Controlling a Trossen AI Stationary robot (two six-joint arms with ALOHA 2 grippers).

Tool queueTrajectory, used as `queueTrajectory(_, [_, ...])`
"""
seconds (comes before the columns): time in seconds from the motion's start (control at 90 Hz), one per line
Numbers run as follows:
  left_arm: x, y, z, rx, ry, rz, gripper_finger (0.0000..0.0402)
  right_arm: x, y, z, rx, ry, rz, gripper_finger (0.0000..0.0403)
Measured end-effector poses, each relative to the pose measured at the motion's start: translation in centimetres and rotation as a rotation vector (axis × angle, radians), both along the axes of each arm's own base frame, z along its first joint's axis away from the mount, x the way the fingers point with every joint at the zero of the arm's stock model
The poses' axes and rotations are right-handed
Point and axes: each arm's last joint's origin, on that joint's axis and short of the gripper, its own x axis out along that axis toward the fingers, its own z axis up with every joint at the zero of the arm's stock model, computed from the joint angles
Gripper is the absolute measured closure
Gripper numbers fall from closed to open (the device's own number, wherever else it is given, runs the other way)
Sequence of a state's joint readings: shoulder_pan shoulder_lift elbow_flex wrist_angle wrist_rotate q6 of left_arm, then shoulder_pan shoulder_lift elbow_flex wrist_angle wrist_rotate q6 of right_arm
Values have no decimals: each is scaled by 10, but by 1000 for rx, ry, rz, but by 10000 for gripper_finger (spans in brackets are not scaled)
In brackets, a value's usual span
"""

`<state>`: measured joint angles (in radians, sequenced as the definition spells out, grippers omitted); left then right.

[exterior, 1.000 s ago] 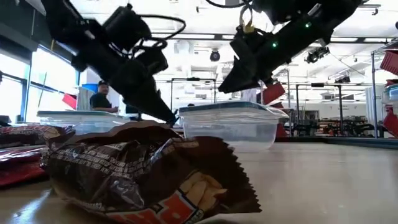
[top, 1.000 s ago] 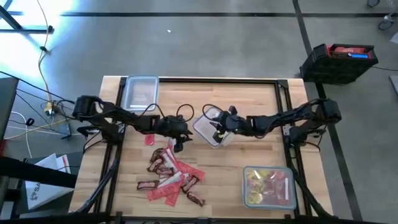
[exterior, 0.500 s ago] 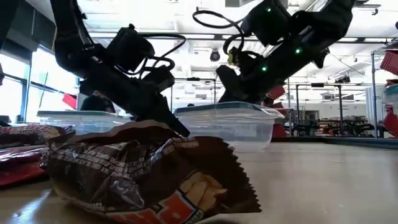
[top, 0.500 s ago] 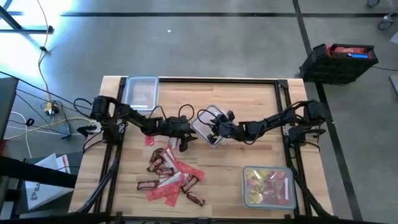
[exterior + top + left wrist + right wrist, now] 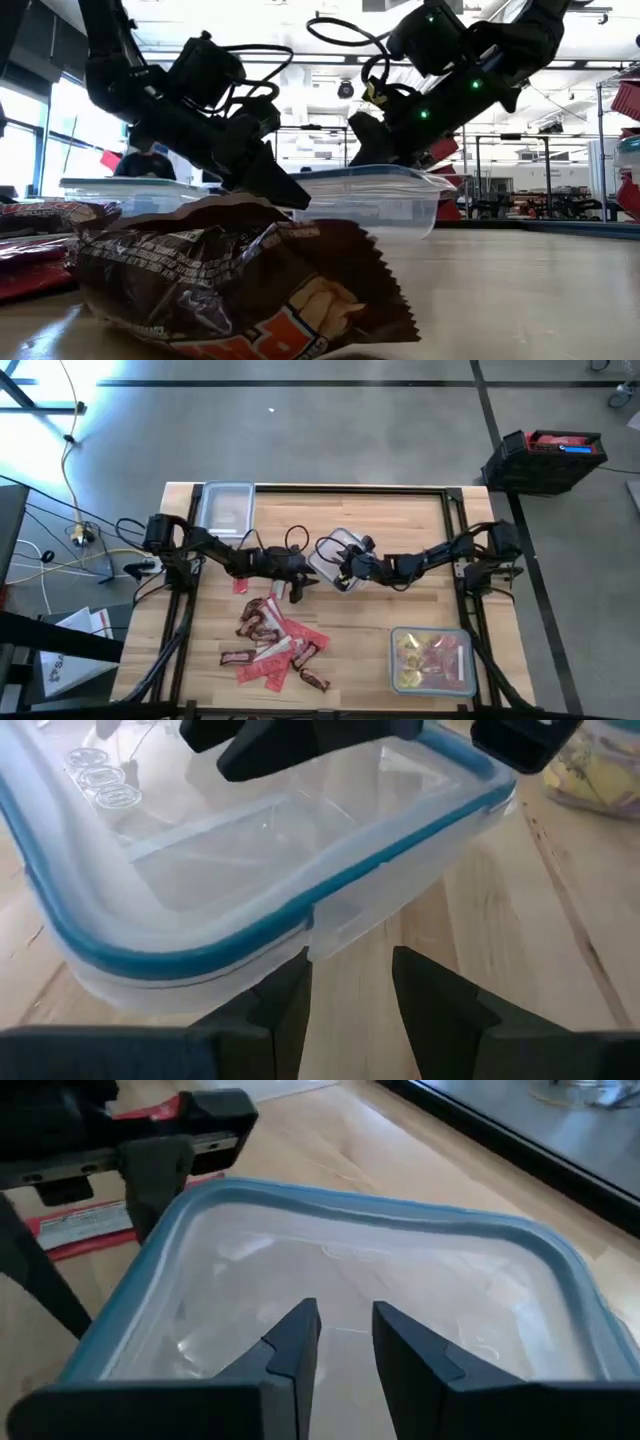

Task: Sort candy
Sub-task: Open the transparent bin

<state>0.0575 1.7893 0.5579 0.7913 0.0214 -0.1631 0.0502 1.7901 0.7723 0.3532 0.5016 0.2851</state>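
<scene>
Container: clear rectangular blue-rimmed lidded plastic box (image 5: 335, 558), mid-table.
Left hand (image 5: 345, 982): spread, at its lid tab.
Right hand (image 5: 340, 1342): spread, over lid.
Advice: brace the box, then lift the tab gently.

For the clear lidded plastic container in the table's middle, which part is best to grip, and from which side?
Probably the blue-rimmed lid edge of the clear lidded plastic container: it overhangs the walls. The left gripper faces the edge with the small tab, so coming level from there suits; the right gripper hovers above.

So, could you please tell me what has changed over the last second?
Both arms closed in on the centre lidded container: the left claw slid toward its near edge, and the right claw moved in over its lid. Neither visibly grips it. The candy pile and the other containers stayed put.
</scene>
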Motion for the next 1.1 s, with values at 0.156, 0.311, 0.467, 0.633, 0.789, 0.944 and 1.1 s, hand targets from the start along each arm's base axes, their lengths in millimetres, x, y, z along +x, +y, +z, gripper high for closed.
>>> queueTrajectory(0.156, [1, -3, 0, 36, -15, 51, 275, 2, 1, 1, -5, 6, 69, 328])
queueTrajectory(0.311, [2, -3, 2, 19, -32, 27, 275, 2, 3, 1, 15, 3, 101, 328])
queueTrajectory(0.467, [2, -8, 3, -18, -47, -35, 275, 2, 4, 0, 26, 5, 122, 328])
queueTrajectory(0.633, [5, -15, 8, -95, -94, -181, 275, 2, 1, 0, 33, 6, 122, 328])
queueTrajectory(0.789, [6, -25, 23, -182, -154, -413, 275, 3, -2, 1, 19, 13, 138, 327])
queueTrajectory(0.944, [-3, -29, 48, -245, -160, -530, 275, 1, 8, 12, -3, -6, 248, 327])
queueTrajectory(1.1, [-17, -22, 53, -83, -11, -294, 275, -7, 27, 41, -27, -68, 347, 327])
